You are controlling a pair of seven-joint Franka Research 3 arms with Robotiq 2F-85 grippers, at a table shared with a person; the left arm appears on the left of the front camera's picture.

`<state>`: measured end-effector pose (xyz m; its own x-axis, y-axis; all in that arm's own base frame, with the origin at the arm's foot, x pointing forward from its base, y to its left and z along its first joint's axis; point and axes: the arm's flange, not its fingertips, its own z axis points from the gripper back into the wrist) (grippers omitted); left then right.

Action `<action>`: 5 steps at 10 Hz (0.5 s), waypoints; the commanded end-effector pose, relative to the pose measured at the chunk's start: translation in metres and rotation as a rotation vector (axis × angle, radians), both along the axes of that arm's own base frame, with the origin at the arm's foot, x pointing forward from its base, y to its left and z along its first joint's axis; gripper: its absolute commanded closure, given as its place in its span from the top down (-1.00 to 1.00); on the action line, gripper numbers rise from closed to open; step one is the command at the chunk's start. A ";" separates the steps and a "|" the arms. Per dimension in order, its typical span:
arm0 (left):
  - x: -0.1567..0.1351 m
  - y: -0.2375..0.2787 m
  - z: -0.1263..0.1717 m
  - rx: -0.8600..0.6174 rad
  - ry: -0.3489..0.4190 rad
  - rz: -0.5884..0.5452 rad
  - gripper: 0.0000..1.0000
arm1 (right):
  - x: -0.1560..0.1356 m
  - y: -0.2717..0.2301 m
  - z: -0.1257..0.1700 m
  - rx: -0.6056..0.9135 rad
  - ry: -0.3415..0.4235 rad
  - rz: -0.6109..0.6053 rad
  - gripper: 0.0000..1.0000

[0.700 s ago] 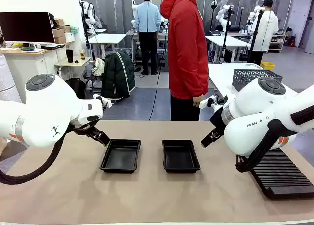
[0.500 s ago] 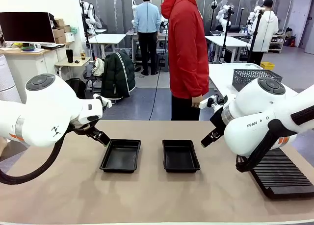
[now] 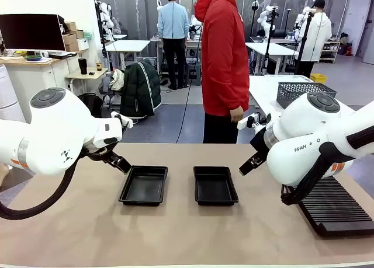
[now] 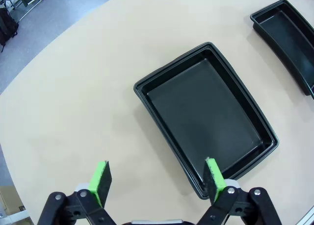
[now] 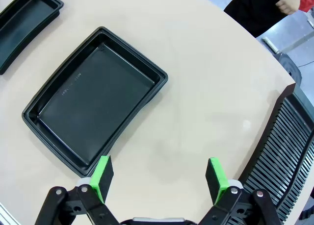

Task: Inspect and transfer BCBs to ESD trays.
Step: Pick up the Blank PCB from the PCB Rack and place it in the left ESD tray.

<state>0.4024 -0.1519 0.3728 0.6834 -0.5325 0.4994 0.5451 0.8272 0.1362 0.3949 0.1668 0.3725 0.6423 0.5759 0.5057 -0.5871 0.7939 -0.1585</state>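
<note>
Two empty ESD trays [image 3: 144, 185] sit side by side on the table [image 3: 175, 233].
Left fingers [image 4: 101, 178] are wide open over the left tray [image 4: 206, 112] corner. Right fingers [image 5: 214, 176] are wide open just beside the right tray [image 5: 93, 97]. Neither grips anything.

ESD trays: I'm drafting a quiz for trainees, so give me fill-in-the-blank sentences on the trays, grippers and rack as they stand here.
1. The left ESD tray and the right ESD tray are both ____ inside.
2. The left gripper and the right gripper both have their jaws ____.
3. The ribbed black rack lies on the robot's ____ side of the table.
4. The person at the far side wears a ____ top.
Missing words: empty; open; right; red.
</note>
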 end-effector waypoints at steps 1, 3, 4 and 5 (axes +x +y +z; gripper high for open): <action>0.000 0.000 0.000 0.000 0.000 0.001 1.00 | 0.000 0.000 0.000 0.001 0.000 0.000 1.00; 0.000 0.000 0.000 0.000 0.000 0.001 1.00 | 0.000 0.000 0.000 0.001 0.000 0.000 1.00; 0.000 0.000 0.000 0.000 0.000 0.000 0.99 | 0.000 0.000 0.000 0.000 0.000 0.000 1.00; -0.005 0.007 0.011 -0.017 0.027 0.051 0.99 | -0.002 -0.006 0.017 0.016 0.030 -0.047 1.00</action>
<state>0.4023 -0.1502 0.3746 0.6906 -0.5247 0.4978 0.5383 0.8325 0.1307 0.3952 0.1650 0.3755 0.6507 0.5675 0.5045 -0.5794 0.8005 -0.1531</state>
